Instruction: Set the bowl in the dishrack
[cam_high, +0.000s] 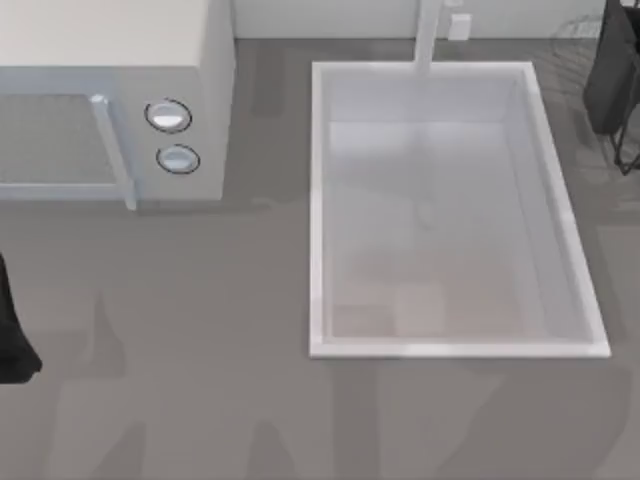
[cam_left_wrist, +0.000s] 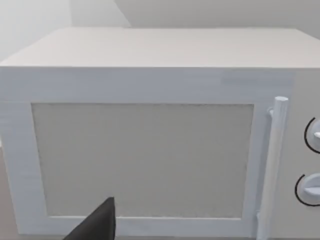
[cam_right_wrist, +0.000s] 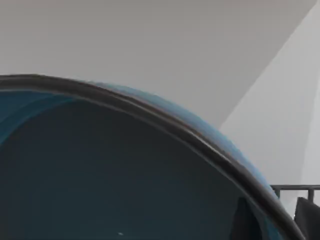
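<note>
The bowl (cam_right_wrist: 100, 175) sits very close in the right wrist view, glossy blue-teal inside with a dark rim. My right gripper (cam_right_wrist: 272, 220) is shut on the bowl's rim, one dark finger inside and one outside it. A thin dark wire of the dishrack (cam_right_wrist: 295, 188) shows just past the rim. In the top view my right arm (cam_high: 612, 70) hangs over the far right corner, above the wires of the dishrack (cam_high: 627, 150); the arm hides the bowl there. My left arm (cam_high: 12, 345) is parked at the table's left edge.
A large white sink basin (cam_high: 320, 200) takes up the middle right of the grey counter, with a faucet (cam_high: 428, 35) at its far side. A white microwave (cam_high: 110, 110) stands at the far left and faces the left wrist camera as the microwave (cam_left_wrist: 150, 150).
</note>
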